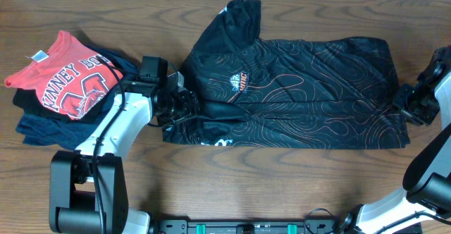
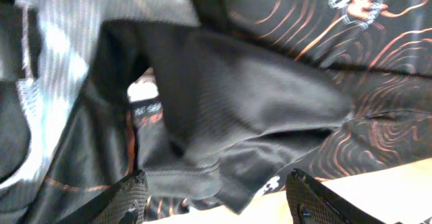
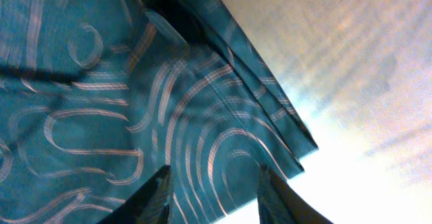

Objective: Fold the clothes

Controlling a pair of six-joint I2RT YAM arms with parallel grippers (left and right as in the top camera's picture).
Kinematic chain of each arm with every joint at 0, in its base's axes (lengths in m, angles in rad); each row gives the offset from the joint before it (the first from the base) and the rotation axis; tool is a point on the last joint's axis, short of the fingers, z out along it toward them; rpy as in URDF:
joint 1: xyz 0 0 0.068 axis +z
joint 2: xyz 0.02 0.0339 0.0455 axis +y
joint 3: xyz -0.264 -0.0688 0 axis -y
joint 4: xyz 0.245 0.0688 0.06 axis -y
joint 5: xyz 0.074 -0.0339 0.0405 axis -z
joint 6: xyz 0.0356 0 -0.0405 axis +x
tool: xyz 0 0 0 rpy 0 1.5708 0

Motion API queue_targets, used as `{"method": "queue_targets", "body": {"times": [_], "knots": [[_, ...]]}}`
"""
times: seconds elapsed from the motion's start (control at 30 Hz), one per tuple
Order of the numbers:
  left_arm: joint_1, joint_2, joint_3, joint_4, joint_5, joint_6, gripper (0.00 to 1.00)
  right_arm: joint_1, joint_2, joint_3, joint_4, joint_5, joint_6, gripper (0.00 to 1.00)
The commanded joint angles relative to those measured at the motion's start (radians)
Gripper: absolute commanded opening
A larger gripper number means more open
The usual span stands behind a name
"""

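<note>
Ideally the spread left gripper [image 2: 217, 183] bites the black jersey's [image 1: 296, 86] collar fold [image 2: 223, 116] just ahead, while the spread right gripper [image 3: 214, 177] takes the hem layers [image 3: 270, 136] between its fingers evenly.

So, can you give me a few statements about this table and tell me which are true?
1. The jersey lies spread out on the table. True.
2. The red T-shirt lies on top of the jersey. False: it tops a separate pile to the side, over a navy shirt.
3. The left gripper is open at the jersey's collar end. True.
4. The right gripper is clamped shut on a sleeve. False: its fingers stand apart at the jersey's hem end.
</note>
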Motion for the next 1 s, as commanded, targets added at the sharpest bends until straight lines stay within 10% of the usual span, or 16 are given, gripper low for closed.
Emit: {"method": "queue_targets", "body": {"times": [0.0, 0.7, 0.97], "knots": [[-0.001, 0.005, -0.003, -0.03, -0.09, 0.002, 0.68, 0.013, -0.017, -0.017, -0.018, 0.055, 0.006, 0.43], [-0.001, 0.005, -0.108, -0.002, -0.243, 0.006, 0.68, -0.029, -0.017, -0.315, 0.227, 0.114, 0.06, 0.54], [-0.001, 0.005, -0.166, 0.026, -0.306, 0.005, 0.68, -0.058, -0.017, -0.327, 0.217, 0.132, 0.085, 0.29]]}}
